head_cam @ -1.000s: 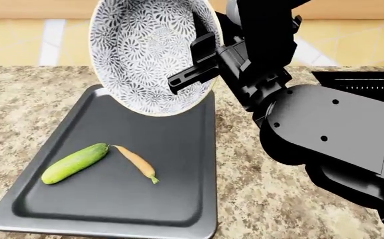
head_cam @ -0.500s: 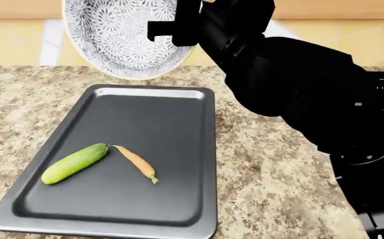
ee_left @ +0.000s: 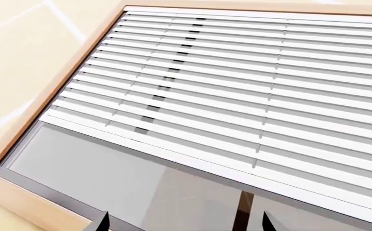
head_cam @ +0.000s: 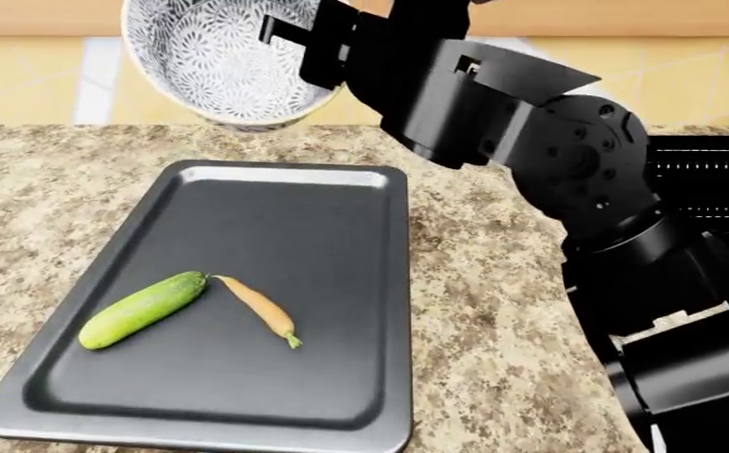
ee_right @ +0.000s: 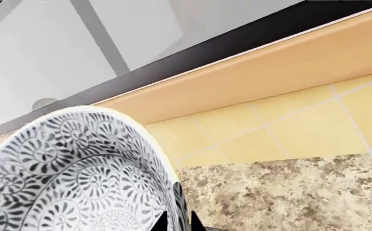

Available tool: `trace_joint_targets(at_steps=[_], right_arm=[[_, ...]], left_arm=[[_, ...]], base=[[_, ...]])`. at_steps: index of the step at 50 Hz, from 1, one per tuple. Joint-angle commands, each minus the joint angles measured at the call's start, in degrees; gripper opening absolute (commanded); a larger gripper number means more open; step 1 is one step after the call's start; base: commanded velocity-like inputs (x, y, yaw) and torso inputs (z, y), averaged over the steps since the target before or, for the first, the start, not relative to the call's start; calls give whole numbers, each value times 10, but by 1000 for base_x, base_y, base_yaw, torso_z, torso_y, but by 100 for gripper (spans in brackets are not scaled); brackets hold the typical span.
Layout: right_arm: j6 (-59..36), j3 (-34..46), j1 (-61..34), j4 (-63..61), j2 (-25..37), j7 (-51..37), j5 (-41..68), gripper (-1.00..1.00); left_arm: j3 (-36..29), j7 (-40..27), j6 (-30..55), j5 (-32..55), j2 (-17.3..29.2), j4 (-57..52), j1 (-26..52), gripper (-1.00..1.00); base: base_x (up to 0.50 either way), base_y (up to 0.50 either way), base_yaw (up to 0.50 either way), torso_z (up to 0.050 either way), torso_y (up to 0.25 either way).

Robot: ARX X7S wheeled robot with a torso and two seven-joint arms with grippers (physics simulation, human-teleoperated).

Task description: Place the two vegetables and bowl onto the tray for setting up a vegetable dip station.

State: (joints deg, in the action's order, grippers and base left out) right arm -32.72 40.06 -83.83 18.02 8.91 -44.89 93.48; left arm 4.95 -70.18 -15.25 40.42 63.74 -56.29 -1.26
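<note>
Cucumber [head_cam: 143,309] and carrot [head_cam: 259,309] lie on the tray [head_cam: 327,217], two of three done. Our right tool [head_cam: 292,36] grips the bowl [head_cam: 213,57] by its rim, tilted, high beyond the tray's far edge. Left tool's state: open and empty.

Light is bright and even, and all views are sharp. The tray [head_cam: 339,217] shows a soft pale sheen near its far rim; shadows are faint.
</note>
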Motion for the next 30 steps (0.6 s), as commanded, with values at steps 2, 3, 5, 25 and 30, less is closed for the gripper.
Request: trace_joint_targets(at_steps=[2,3,5,25,30], right_arm=[[-46,1,-33,102,-25,-11,42,-100],[-52,-4,-35,112,-24,-8,54,-100],[-49,-8,-37,129,-23,-11,58,-100],[-107,19,-89,145,-8,-54,69,-100],[-119,37,-83,152,-10,-46,60,-100]], left_arm=[[-2,1,0,2,1,2,4,100],[-4,1,1,3,1,2,6,100],[-7,2,2,1,-1,3,8,100],[-21,0,11,-1,3,-2,19,100],[-27,2,13,-2,3,-1,25,100]], base=[[0,0,0,0,0],[0,0,0,0,0],[0,0,0,0,0],[0,0,0,0,1],[0,0,0,0,0]])
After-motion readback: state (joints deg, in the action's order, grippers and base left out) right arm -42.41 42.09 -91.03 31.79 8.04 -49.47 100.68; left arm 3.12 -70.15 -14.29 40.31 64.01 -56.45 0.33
